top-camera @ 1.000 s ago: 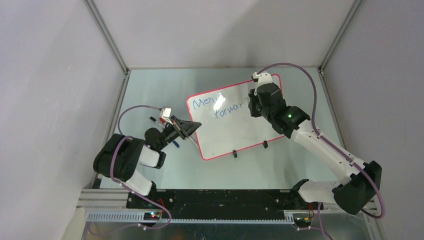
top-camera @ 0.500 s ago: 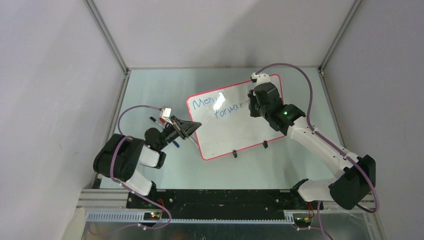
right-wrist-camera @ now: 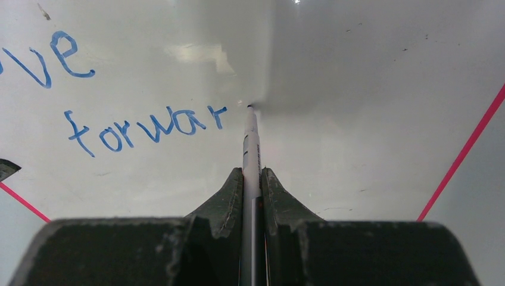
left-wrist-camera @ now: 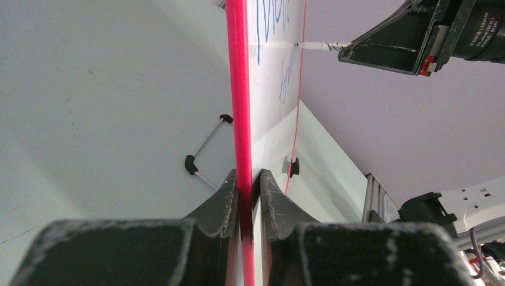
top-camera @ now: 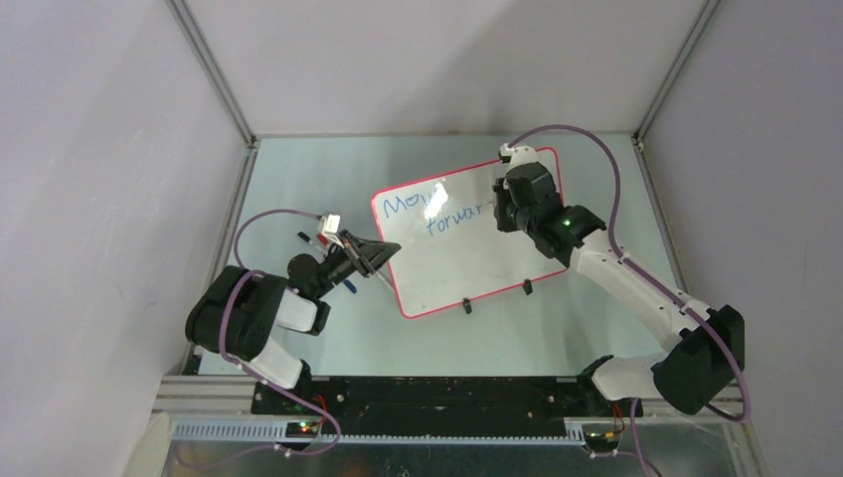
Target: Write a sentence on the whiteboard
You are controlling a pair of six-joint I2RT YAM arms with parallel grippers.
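The whiteboard [top-camera: 467, 238] is held up above the tabletop [top-camera: 308, 179] a little toward 1 o'clock of its middle in the top view, turned so that its long sides run from 8 to 2 o'clock. Its red-pink edge at 9 o'clock is pinched between the fingers of the left gripper [left-wrist-camera: 245, 179], which are pressed against both faces of the frame. The right gripper [right-wrist-camera: 252, 176] is closed on a marker [right-wrist-camera: 251, 143], whose tip is met by the board just at 3 o'clock of the last written letter. Of the sentence [right-wrist-camera: 158, 126], "forwar" is read in blue on the second line; of the first line only "ve" is caught in the right wrist view, the rest being cut off at the picture's left edge. In the top view part of "Move" is washed out by a bright glare, and the right gripper's fingers are hidden under its own wrist. Two black clip feet [top-camera: 466, 305] are seen on the board's 6 o'clock edge. A few small pens [top-camera: 310, 239] lie by the left arm, partly covered by it, with black, red and blue caps.
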